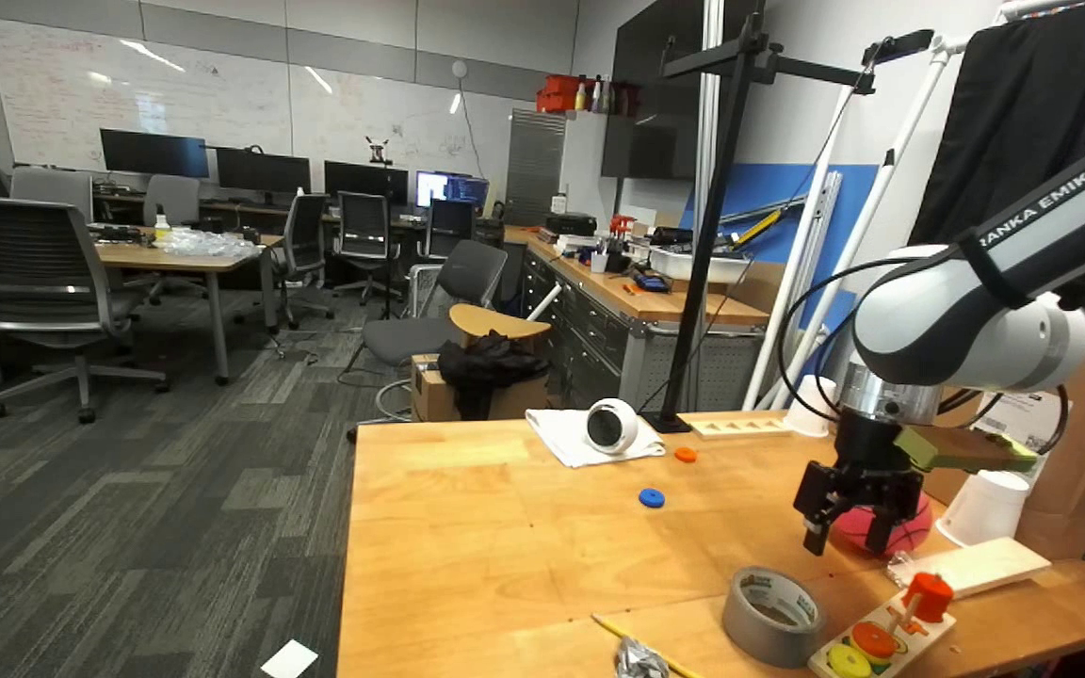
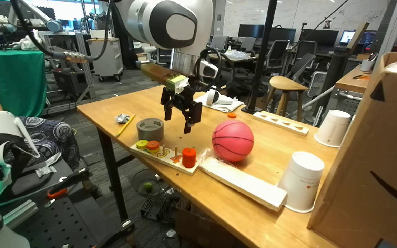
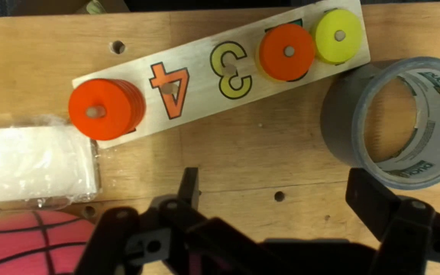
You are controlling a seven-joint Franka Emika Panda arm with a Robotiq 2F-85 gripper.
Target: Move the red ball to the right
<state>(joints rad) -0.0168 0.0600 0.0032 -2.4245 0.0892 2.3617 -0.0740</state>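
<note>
Above the worktop (image 1: 467,565), the pincer (image 3: 273,177) hangs with its jaws apart and nothing between them, presumably spread in readiness for contact. The red ball (image 2: 233,140) rests on the worktop beside the pincer — not beneath it. It appears wider than the jaw span, so a sideways push may suit better than a grip. A wrapped white slab (image 2: 243,182) lies just beside the ball and probably limits rolling that way; contact between the two cannot be told. The number board (image 3: 199,84) lies flat on the worktop, presumably for stability. Its stacked red discs (image 3: 117,109) are threaded on a peg (image 3: 95,111) — this should prevent sliding.
</note>
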